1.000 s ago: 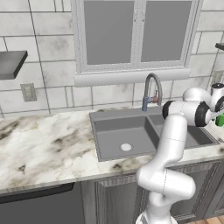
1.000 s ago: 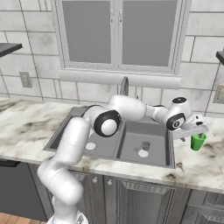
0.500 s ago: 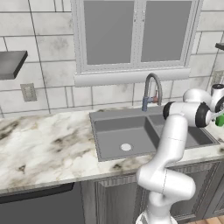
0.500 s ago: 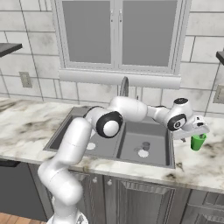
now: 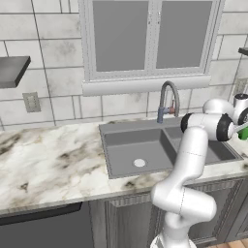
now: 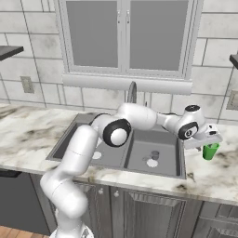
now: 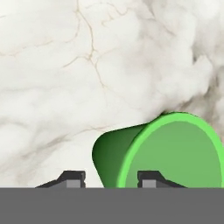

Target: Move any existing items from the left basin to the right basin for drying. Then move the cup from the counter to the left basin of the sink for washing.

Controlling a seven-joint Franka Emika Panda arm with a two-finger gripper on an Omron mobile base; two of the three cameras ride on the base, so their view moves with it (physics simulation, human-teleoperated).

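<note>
I have the claw (image 6: 210, 141) out over the bench (image 6: 218, 172) to the right of the sink (image 6: 116, 163), right above the cup (image 6: 210, 151). The cup stands upright on the marble, well clear of the sink rim. In the hand view its bright green rim (image 7: 173, 151) fills the lower right, and my two dark fingertips (image 7: 72, 178) sit at the bottom with one on the outer wall side and the other over the open mouth. The fingers stand apart, gripping nothing yet, though I cannot tell from these views whether either one touches the wall.

I judge the cup light, stiff and smooth — it will slide or tip at a nudge, having no handle and a taper that narrows toward the base. Pinching one side of the rim, one finger inside and one outside, looks like the surest hold; a squeeze low on the taper could squirt it downward.

The left basin (image 6: 86, 144) looks bare around its pale drain. A small grey object (image 6: 155, 155) sits in the right basin (image 6: 155, 151), so I take the first part as done. For the carry there is open bench around the cup, but the route crosses the sink's right rim, the divider and the faucet (image 5: 167, 99) — I would lift high and keep forward of the spout.
</note>
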